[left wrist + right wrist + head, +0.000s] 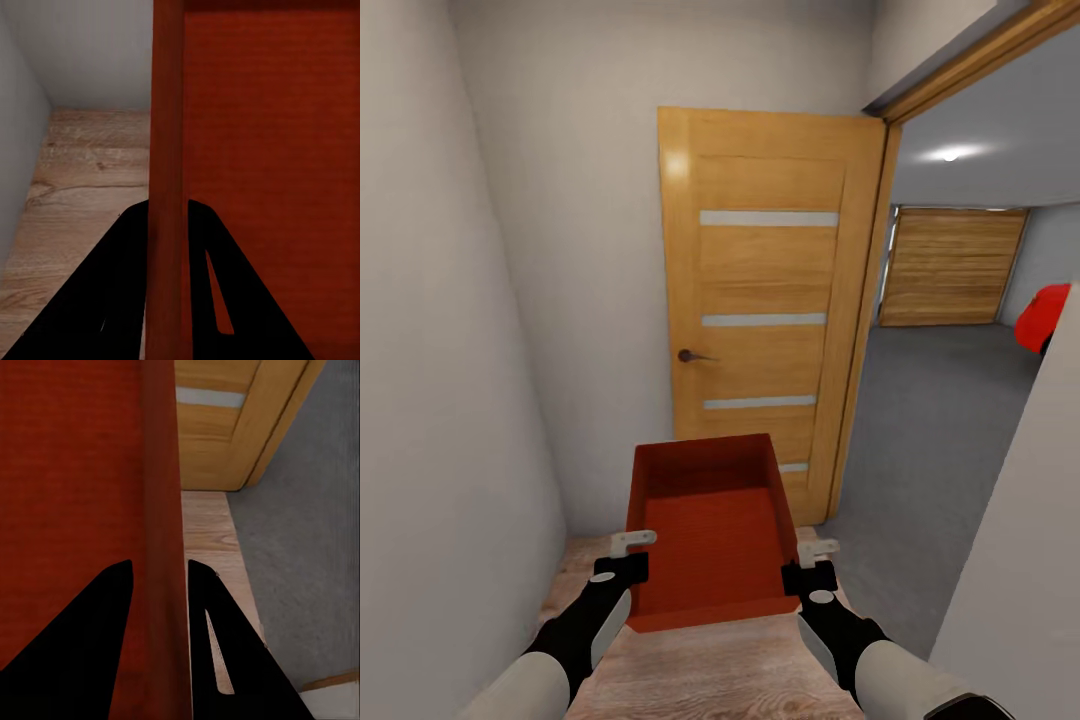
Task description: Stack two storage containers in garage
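Now, with the left gripper (632,540) and right gripper (820,548) each clamped across a side wall of the storage container (710,525) held just before the orange-wood door (768,300), keep it level while steering past that door onto the grey floor (930,440).

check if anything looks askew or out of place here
Nothing stands out. The storage container sits level between the left gripper and right gripper, each clamping a side wall. The door stands open onto the grey floor.
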Robot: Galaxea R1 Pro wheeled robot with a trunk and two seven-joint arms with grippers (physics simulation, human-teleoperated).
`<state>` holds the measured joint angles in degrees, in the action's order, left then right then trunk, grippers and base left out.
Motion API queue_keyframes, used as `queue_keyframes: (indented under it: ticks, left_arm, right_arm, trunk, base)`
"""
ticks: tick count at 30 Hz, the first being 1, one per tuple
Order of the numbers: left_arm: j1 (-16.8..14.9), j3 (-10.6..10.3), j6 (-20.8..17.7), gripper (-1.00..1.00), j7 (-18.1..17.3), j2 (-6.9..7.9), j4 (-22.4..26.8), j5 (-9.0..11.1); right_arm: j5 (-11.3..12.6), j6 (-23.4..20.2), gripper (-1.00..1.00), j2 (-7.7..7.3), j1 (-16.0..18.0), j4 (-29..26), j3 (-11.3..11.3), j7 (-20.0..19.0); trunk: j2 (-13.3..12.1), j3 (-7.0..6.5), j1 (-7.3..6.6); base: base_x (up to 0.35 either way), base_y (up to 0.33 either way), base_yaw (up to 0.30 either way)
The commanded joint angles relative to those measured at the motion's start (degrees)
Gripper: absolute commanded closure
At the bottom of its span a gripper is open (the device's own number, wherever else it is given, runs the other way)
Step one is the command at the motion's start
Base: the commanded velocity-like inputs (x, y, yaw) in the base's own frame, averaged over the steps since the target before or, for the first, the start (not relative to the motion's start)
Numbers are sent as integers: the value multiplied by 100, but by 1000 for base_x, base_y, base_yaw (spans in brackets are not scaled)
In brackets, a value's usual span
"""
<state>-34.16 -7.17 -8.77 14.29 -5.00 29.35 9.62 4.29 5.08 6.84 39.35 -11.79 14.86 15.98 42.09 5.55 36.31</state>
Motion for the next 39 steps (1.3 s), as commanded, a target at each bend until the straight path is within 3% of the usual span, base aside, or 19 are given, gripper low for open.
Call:
queue_keyframes:
  ticks: [1, 9, 31, 39]
  left_arm:
    - [-4, 67, -46, 100, 158, -1, 60, 260]
    - [-7, 73, -54, 100, 165, -1, 49, 260]
    - [-3, 76, -55, 100, 126, 5, 50, 260]
    - [-5, 75, -48, 100, 171, -1, 54, 260]
  right_arm:
    - [90, 37, 100, 316, 3, 18, -115, -8]
    - [90, 37, 100, 316, 3, 18, -115, -8]
    - [90, 37, 100, 316, 3, 18, -115, -9]
    - [90, 37, 100, 316, 2, 18, -115, -8]
  trunk:
    - [8, 10, 2]
    - [8, 10, 2]
    - [8, 10, 2]
    - [8, 10, 2]
  base:
    - [4, 0, -286]
    - [43, 4, -288]
    - [282, 192, -288]
    - [59, 42, -288]
